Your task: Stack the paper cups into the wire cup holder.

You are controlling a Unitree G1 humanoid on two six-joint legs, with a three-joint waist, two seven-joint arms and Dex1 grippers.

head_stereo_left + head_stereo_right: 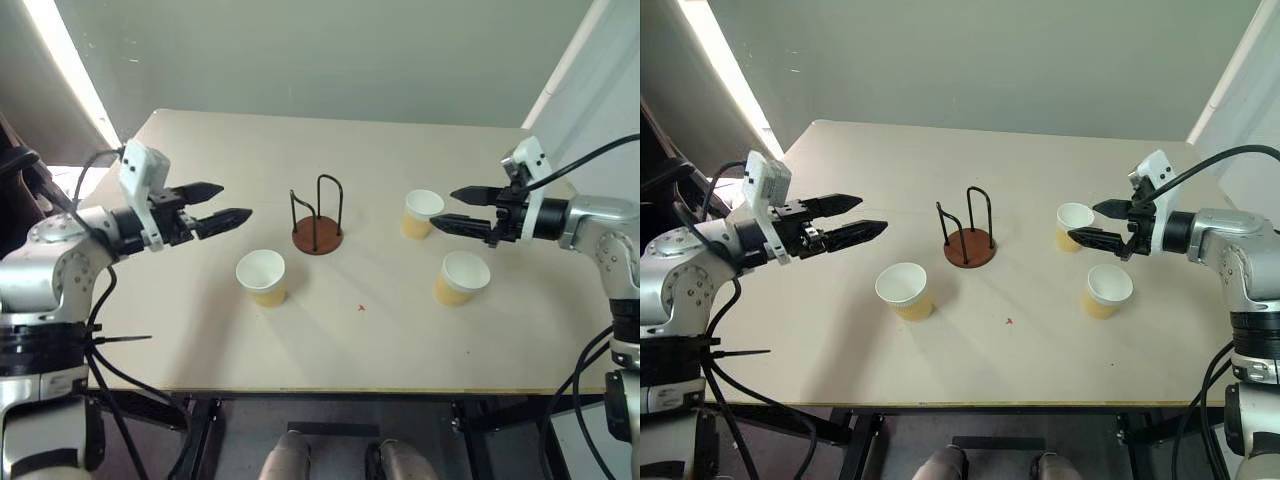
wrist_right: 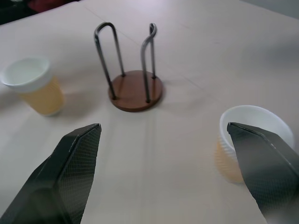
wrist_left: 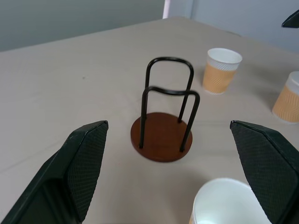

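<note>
Beige desk [image 1: 200, 330] before grey wall, much free room near front edge. Wire cup holder [image 1: 317, 232] at centre, paper cups [image 1: 262, 276] around it. Left hand [image 1: 228, 206] and right hand [image 1: 452, 208] released, above desk.

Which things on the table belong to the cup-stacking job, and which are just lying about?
Job:
- three paper cups: one near the left gripper, two near the right gripper, all upright on the table
- wire cup holder, empty

Lying about:
- small red speck on the table
</note>
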